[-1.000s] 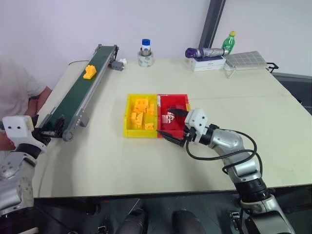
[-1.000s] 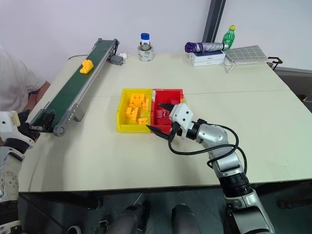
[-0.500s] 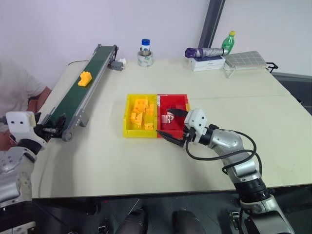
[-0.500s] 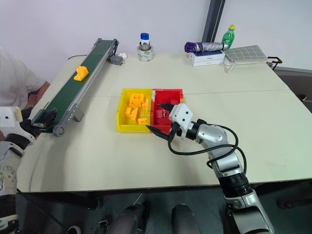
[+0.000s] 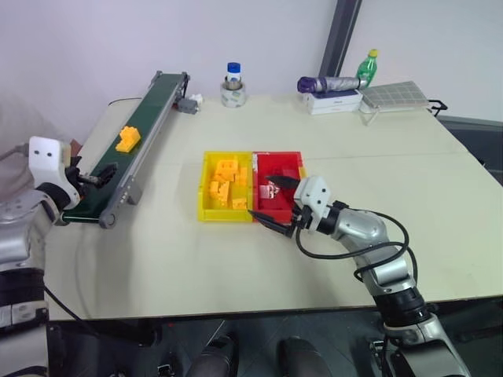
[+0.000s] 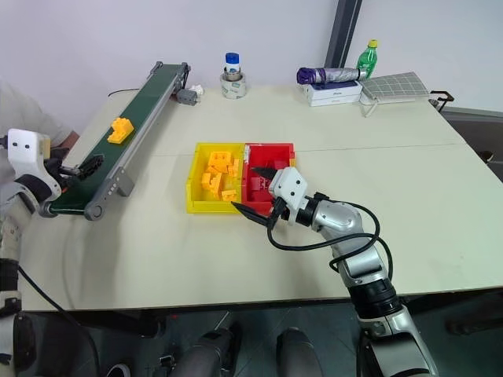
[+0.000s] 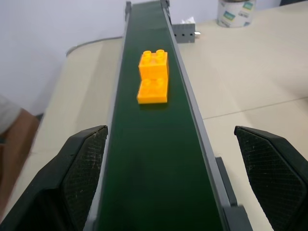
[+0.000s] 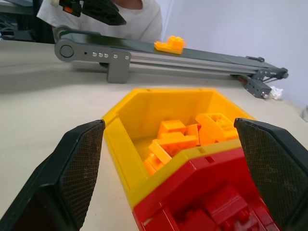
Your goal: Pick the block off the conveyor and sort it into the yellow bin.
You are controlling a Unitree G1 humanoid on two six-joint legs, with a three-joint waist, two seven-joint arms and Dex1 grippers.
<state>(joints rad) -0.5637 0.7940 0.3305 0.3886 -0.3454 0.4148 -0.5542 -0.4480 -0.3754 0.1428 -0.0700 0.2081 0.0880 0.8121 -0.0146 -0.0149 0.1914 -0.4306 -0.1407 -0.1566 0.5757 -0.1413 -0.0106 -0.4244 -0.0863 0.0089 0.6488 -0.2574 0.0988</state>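
A yellow-orange block (image 7: 153, 77) lies on the conveyor's green belt (image 7: 154, 159), ahead of the left tool (image 7: 178, 178), whose jaws are wide open and empty. It looks light, rigid and smooth; gripping its flat sides seems safest. The right tool (image 6: 253, 195) hovers open by the yellow bin (image 6: 194, 196).

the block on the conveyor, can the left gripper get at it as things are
Probably yes. The left gripper is open over the near end of the conveyor, with bare belt between it and the block.
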